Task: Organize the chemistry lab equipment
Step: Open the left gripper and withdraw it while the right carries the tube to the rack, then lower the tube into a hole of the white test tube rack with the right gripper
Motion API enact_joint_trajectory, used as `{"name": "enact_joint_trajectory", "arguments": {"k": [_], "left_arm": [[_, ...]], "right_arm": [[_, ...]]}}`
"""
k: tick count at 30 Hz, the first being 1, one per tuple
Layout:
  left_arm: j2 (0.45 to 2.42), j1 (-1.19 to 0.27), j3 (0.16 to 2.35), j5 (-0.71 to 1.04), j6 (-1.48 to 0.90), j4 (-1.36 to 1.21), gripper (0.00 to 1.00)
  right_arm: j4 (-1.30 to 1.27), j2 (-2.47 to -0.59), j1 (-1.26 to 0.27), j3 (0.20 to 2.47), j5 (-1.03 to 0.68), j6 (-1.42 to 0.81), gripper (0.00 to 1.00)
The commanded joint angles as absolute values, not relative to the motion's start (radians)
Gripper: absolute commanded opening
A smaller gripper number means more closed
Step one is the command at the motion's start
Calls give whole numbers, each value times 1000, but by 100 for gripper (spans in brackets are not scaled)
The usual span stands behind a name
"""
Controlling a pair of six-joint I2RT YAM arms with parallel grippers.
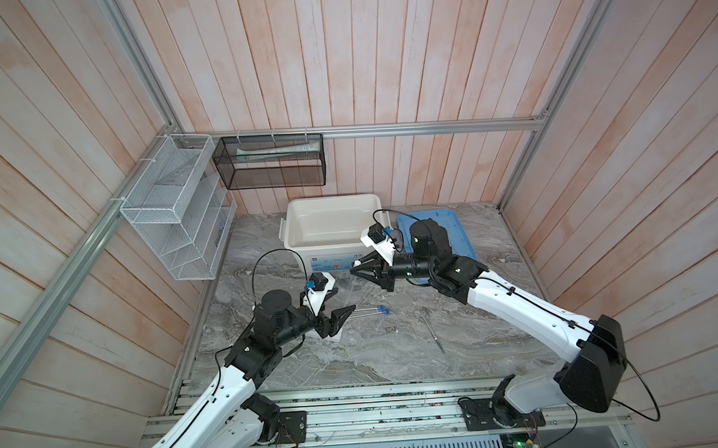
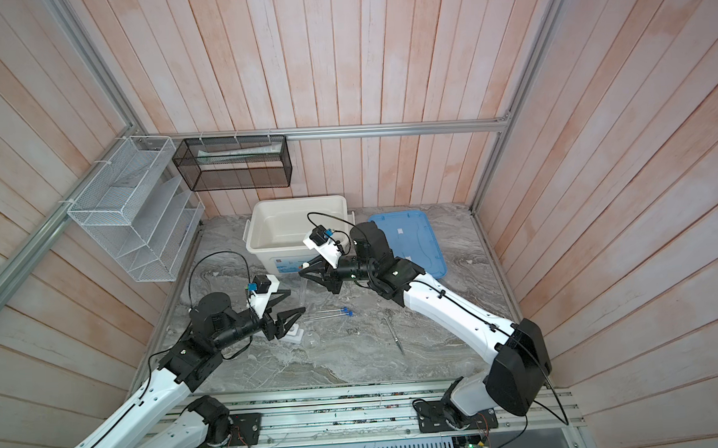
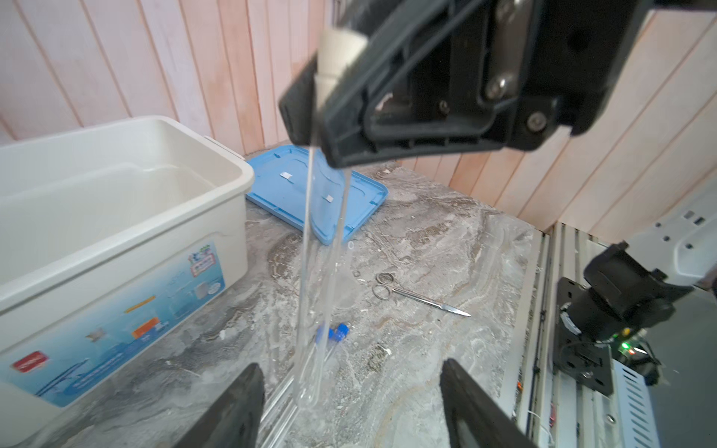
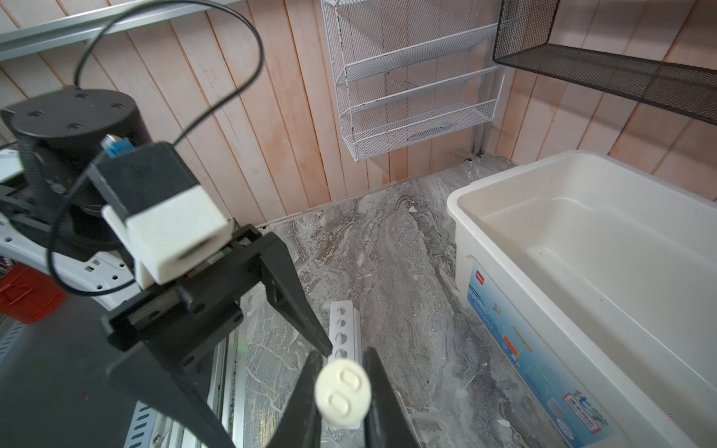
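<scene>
Tube, white-capped [image 3: 321, 252]: 1, hanging upright, right gripper [image 4: 343, 360] clamped on cap. Tubes, blue-capped [image 1: 381, 307]: 2, lying on tabletop [image 1: 355, 362]. Rack [image 4: 343, 329], flask [image 2: 311, 339], scissors [image 3: 411, 296]: 1 each, tabletop. Left gripper [image 3: 351, 366]: jaws apart.

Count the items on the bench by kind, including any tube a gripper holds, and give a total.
Blue-cap tubes: 2
White-cap tube: 1
Rack: 1
Flask: 1
Metal tool: 1
Bin: 1
Lid: 1
Total: 8
</scene>
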State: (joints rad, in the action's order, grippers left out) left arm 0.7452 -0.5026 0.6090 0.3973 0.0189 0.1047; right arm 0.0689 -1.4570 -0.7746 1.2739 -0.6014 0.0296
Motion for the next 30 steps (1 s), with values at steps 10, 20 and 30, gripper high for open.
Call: {"name": "enact_joint_trajectory", "arguments": {"k": [10,20,30], "left_arm": [[543,-234,610,-449,-244,213,90],[524,-155,579,-401,-237,182,90],[533,-152,574,-355,-222,172,91]], "right_arm": [[-51,-1660,-946,1354,-437,20,1],[-102,-1813,-1017,1430,-385,47,1],[-104,-1889,-1022,1469,-382,62,1]]}}
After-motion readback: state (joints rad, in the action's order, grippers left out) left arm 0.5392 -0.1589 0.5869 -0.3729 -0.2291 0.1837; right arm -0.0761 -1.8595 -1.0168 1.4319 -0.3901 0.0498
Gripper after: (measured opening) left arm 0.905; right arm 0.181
